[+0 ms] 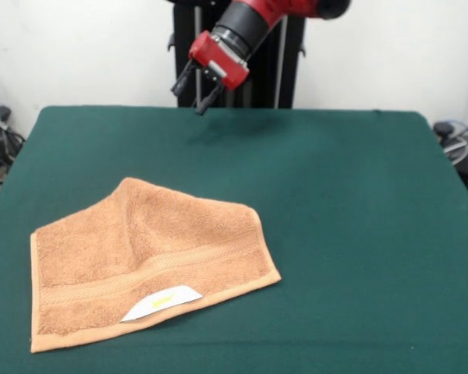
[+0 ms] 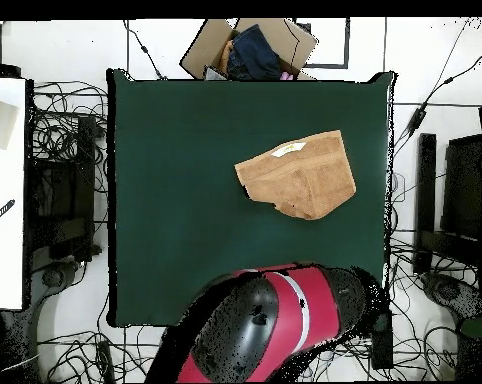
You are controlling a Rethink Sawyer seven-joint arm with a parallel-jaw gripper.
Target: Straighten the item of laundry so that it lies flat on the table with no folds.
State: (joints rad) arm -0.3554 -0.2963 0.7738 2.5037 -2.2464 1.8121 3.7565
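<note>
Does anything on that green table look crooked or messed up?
Yes, the towel. It sits askew on the table, and its far part is folded over itself into a slanted edge with a raised crease, so it is not a flat rectangle. The gripper hangs above the table's far side, open, apart from the towel.

I have 2 views: the front one sits low at the desk's near edge, facing the arm; the overhead looks straight down from high. Both share most of the desk.
</note>
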